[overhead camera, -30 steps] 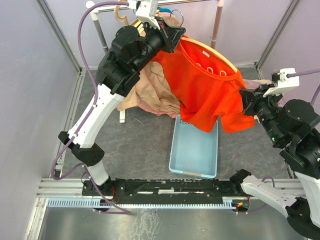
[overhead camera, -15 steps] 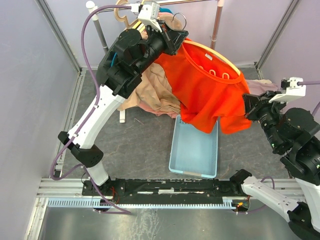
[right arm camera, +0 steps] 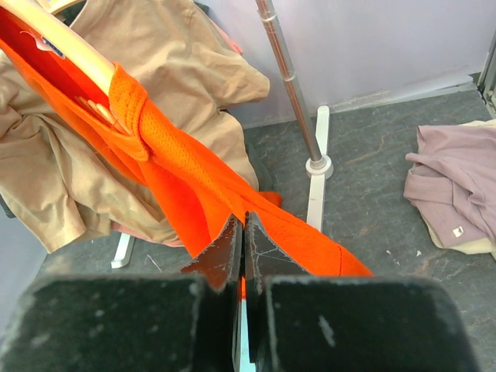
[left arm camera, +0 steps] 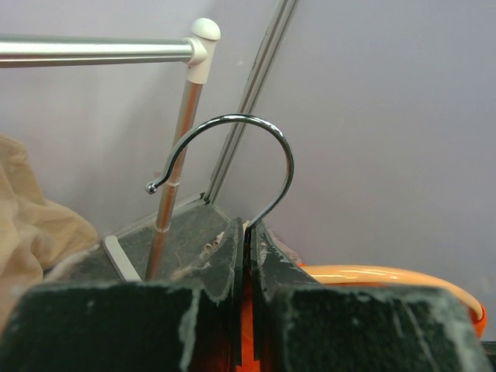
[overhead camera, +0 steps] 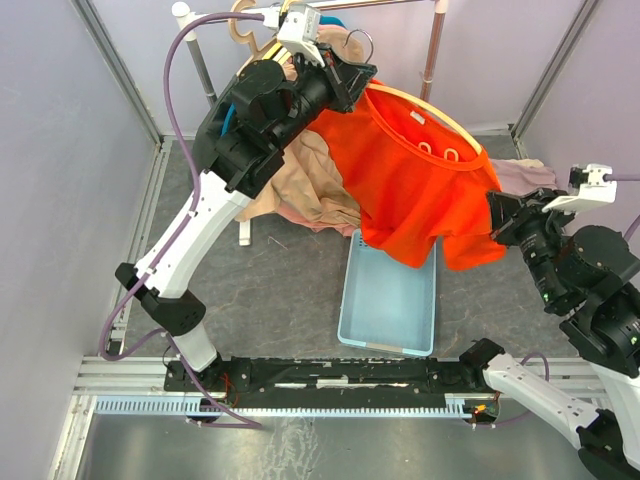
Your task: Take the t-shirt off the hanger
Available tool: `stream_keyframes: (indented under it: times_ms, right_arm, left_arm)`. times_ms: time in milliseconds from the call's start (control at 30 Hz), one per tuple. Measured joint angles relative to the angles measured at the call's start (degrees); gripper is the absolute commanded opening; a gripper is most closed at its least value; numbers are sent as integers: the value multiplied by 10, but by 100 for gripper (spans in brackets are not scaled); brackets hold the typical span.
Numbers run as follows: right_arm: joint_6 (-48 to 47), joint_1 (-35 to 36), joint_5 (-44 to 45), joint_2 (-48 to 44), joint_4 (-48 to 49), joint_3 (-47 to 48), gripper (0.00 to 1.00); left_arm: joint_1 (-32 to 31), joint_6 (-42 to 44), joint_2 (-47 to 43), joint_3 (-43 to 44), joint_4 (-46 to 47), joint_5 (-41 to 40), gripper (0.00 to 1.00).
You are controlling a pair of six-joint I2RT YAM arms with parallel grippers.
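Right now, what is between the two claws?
The orange t-shirt, draped on its hanger, stretches between them: the left claw grips the hanger, the right claw pinches the shirt's edge. The top view shows it.

No words, numbers or brand names can be read in any view. A small white neck label [overhead camera: 412, 108] sits inside the collar of the orange t-shirt [overhead camera: 420, 200]. The right wrist view shows a blue mark on this label, too small to read. A lilac garment [right arm camera: 453, 186] lying on the floor [right arm camera: 372, 155] carries a tiny pale emblem [right arm camera: 455, 230] near its edge, too blurred to make out.
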Motion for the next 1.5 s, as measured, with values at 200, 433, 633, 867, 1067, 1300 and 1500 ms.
stream_keyframes:
  times_ms: [200, 433, 633, 867, 1067, 1300, 1500]
  right_arm:
    - [-7, 0, 5, 7, 8, -1, 1]
    - [23, 1, 41, -53, 1, -71, 1]
    - [47, 1, 38, -73, -4, -94, 1]
    - [35, 1, 13, -19, -16, -69, 38]
    - [7, 1, -2, 36, -72, 24, 46]
    - [-25, 1, 22, 38, -108, 107, 52]
    - [-79, 1, 56, 43, -114, 177, 57]
  left_arm:
    - [0, 0, -2, 5, -2, -13, 3]
    - [-1, -23, -2, 33, -20, -17, 3]
    - [-6, -59, -2, 59, -18, -10, 3]
    - [-5, -65, -2, 59, -16, -9, 3]
    - [5, -63, -2, 53, -7, -5, 3]
    - [8, -29, -2, 52, -13, 6, 3]
    - [8, -11, -9, 16, -15, 33, 3]
